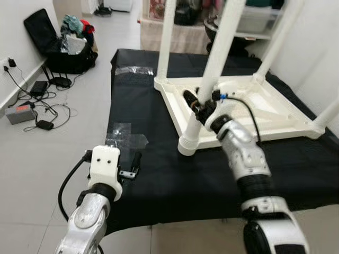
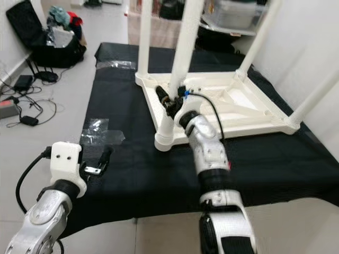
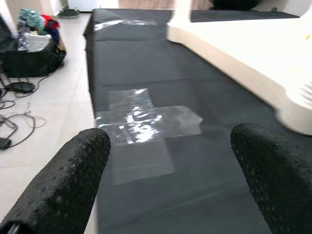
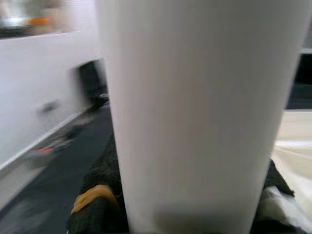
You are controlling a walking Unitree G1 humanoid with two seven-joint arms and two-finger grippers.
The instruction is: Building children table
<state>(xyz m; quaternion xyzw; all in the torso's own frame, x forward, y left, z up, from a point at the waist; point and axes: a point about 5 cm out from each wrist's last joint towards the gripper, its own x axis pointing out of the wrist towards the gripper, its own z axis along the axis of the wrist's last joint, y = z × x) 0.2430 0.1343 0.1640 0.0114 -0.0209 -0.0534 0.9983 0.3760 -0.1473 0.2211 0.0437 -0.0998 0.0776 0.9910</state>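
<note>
A white children's table (image 1: 265, 106) lies upside down on a black cloth (image 1: 175, 180), with its legs pointing up. My right gripper (image 1: 202, 106) is shut on the near-left leg (image 1: 217, 53), low down and just above the corner socket (image 1: 189, 144). That leg leans slightly. In the right wrist view the leg (image 4: 195, 112) sits between the black fingers (image 4: 97, 204). My left gripper (image 3: 170, 141) is open and holds nothing. It hovers over the cloth's front left part, its fingers (image 3: 73, 170) spread above a clear plastic sheet (image 3: 146, 119).
A second plastic sheet (image 1: 132, 70) lies at the cloth's far left. On the tiled floor to the left are a black bag of clothes (image 1: 58, 42) and cables with adapters (image 1: 37, 106). Shelving and boxes (image 1: 249, 21) stand behind the table. A white wall (image 1: 318, 47) is close on the right.
</note>
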